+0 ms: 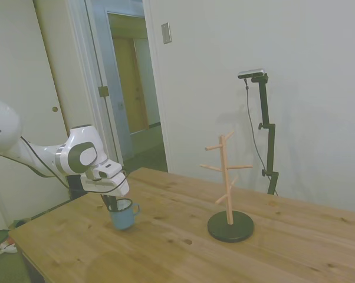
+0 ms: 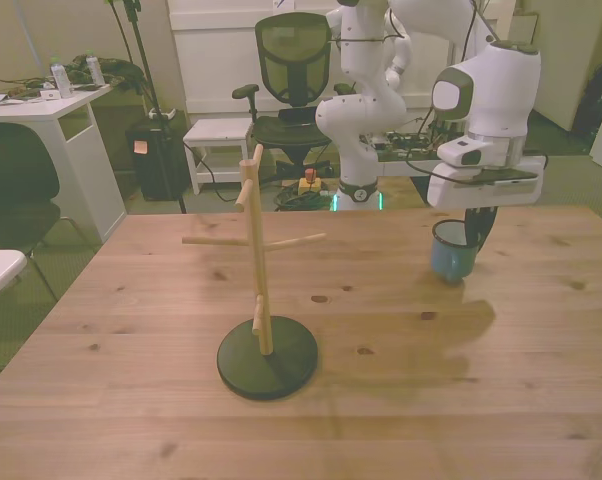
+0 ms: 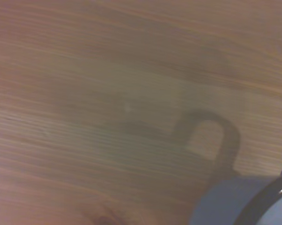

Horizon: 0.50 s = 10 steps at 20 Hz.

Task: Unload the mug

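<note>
The mug is light blue with a dark rim and stands upright, low over the wooden table, handle turned away from the arm. Whether its base touches the wood I cannot tell. My gripper comes down from above and is shut on the mug's rim, one dark finger inside the cup. In the front view the mug is at the right, under the gripper. The wrist view shows a blurred edge of the mug over wood grain.
The wooden peg stand on its dark round base stands mid-table with bare pegs, well apart from the mug. Behind the table are an office chair, a second white robot arm and a white desk.
</note>
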Available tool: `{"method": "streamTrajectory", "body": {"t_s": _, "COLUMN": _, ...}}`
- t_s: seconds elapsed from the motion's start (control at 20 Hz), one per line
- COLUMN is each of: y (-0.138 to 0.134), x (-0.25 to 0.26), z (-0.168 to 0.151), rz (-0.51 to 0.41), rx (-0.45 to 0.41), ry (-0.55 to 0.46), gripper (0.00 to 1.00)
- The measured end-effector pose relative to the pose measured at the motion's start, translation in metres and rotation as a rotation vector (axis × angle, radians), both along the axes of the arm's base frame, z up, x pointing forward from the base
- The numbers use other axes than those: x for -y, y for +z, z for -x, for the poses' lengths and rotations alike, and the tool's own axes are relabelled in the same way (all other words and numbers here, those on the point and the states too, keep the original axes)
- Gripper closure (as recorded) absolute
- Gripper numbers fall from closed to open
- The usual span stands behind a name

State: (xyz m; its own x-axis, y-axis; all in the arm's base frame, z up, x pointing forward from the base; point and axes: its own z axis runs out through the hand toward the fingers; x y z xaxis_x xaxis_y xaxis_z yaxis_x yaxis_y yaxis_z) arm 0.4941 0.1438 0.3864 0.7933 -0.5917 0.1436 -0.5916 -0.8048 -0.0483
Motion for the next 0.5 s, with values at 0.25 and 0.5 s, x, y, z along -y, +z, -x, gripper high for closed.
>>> {"method": "streamTrajectory", "body": {"t_s": 0.25, "y": -0.016, "x": 0.012, "z": -0.006, "rz": 0.021, "rx": -0.012, "ry": -0.009, "gripper": 1.0}}
{"method": "streamTrajectory", "body": {"t_s": 0.5, "y": -0.016, "x": 0.016, "z": -0.008, "rz": 0.027, "rx": -0.002, "ry": -0.023, "gripper": 0.0}}
